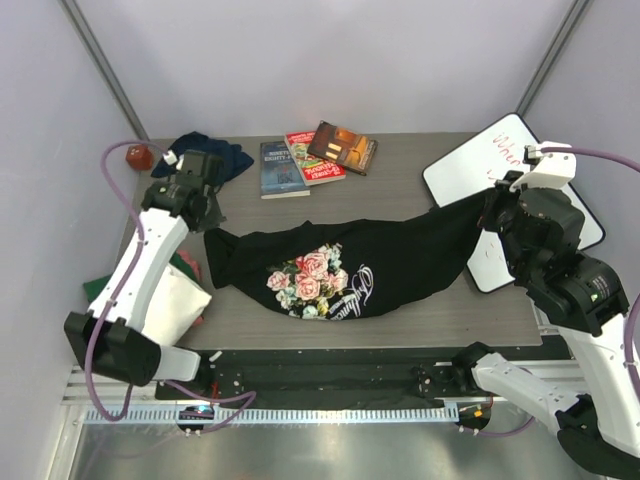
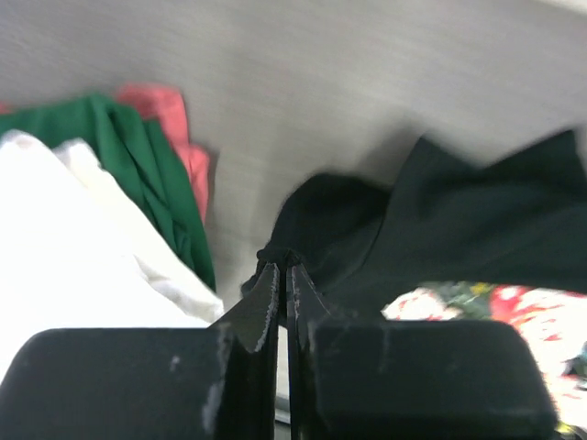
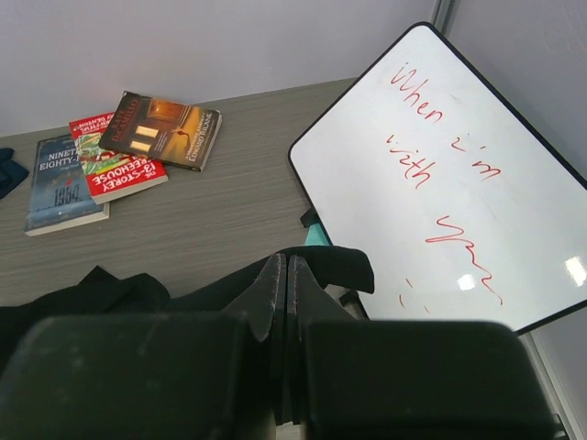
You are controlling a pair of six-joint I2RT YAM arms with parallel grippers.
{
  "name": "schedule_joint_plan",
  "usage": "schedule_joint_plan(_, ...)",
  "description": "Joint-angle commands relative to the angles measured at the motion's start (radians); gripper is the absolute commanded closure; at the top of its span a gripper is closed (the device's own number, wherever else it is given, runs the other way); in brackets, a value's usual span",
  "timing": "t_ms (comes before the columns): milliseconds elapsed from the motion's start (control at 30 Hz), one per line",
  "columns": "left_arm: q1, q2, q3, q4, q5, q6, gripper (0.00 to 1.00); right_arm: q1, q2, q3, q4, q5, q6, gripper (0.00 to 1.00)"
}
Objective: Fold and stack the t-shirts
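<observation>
Black t-shirt (image 1: 400, 250) stretches across the counter (image 1: 420, 160). Left end effector (image 2: 282, 268) is clenched on its 9 o'clock corner, right end effector (image 3: 282, 266) clenched on its 3 o'clock corner.

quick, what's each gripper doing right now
left gripper: closed, pinching one end of the black shirt
right gripper: closed, pinching the other end of the same black shirt
</observation>
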Motion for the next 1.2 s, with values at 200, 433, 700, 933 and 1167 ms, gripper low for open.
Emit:
schedule_joint_plan(200, 0.005, 0.081, -0.169, -0.011, 0.101, 0.017, 0.61, -0.001, -0.018, 0.046, 0.055, 0.022, -0.008, 0.99)
schedule_joint_plan(433, 0.004, 0.122, -0.122, 0.08, 0.188, -0.01, 0.53, 0.0, -0.009, 0.038, 0.055, 0.004, 0.002, 0.99)
schedule_joint_plan(700, -0.018, 0.288, -0.079, 0.201, 0.233, -0.046, 0.57, -0.001, -0.026, 0.005, 0.055, -0.006, 0.019, 0.99)
schedule_joint_plan(933, -0.091, 0.406, -0.129, 0.23, 0.248, -0.085, 1.0, -0.001, -0.02, 0.001, 0.06, -0.007, 0.018, 0.99)
schedule_joint_plan(1167, -0.146, 0.408, -0.284, 0.305, 0.258, -0.14, 1.0, -0.001, -0.008, -0.008, 0.072, -0.013, 0.015, 0.99)
